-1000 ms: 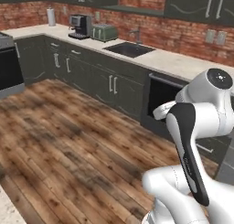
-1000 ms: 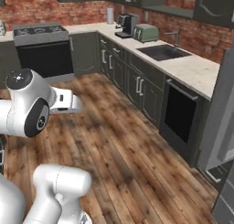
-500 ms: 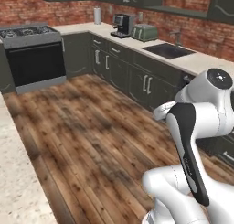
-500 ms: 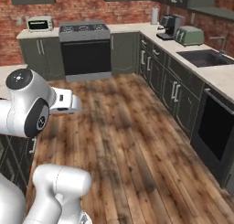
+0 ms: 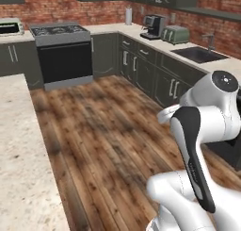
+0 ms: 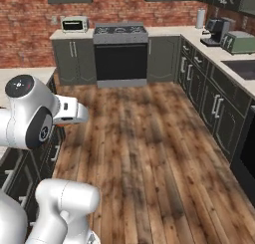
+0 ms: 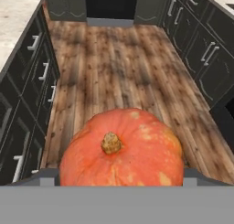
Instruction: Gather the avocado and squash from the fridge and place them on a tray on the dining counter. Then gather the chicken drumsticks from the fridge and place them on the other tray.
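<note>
One squash (image 7: 122,150), orange-red with tan stem up, sits low centre of hand view, wedged between fingers, above wood floor (image 7: 123,67). Fingertips themselves hidden behind it; jaws spread wide, clamped on squash. Dining counter (image 5: 23,164) edge lies left of squash.

Home kitchen, rendered
Red brick walls (image 6: 30,9); dark grey cabinets (image 6: 211,106) under pale stone counter (image 5: 155,41); black stove (image 6: 121,54) with hob on top; toaster oven (image 6: 74,24) left of stove; coffee maker (image 5: 152,26) and green toaster (image 5: 175,34) side by side on counter; paper towel roll (image 5: 128,15) in the corner; sink (image 5: 199,54) with tap; wood plank floor (image 6: 149,153); speckled beige island (image 5: 21,169) with drawers (image 7: 27,81)
</note>
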You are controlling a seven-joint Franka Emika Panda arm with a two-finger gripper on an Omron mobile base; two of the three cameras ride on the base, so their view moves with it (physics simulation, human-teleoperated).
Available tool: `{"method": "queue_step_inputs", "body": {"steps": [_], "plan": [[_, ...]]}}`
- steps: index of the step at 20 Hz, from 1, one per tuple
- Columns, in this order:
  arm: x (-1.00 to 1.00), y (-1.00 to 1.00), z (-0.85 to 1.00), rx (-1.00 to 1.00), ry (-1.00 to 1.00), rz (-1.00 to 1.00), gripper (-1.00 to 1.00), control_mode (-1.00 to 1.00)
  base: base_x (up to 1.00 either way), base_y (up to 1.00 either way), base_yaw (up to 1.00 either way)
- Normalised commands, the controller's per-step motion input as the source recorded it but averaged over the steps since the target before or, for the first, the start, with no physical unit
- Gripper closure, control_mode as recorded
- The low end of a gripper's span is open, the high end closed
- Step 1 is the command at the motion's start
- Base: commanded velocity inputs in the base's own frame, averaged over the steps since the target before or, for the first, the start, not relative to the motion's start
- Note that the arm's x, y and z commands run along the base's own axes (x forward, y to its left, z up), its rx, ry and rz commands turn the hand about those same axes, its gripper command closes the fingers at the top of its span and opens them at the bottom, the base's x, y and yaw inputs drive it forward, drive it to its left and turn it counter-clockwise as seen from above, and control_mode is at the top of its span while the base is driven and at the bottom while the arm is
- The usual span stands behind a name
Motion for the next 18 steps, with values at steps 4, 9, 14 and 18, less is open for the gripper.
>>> {"method": "queue_step_inputs", "body": {"steps": [4, 9, 14, 18], "plan": [[0.00, 0.00, 0.00, 0.00, 0.00, 0.00, 1.00, 1.00, -0.08, -0.51, 0.16], [0.00, 0.00, 0.00, 0.00, 0.00, 0.00, 1.00, 1.00, -0.04, -0.54, 0.14], [0.00, 0.00, 0.00, 0.00, 0.00, 0.00, 1.00, 1.00, 0.06, -0.36, 0.16], [0.00, 0.00, 0.00, 0.00, 0.00, 0.00, 1.00, 1.00, 0.81, -0.25, 0.16]]}}
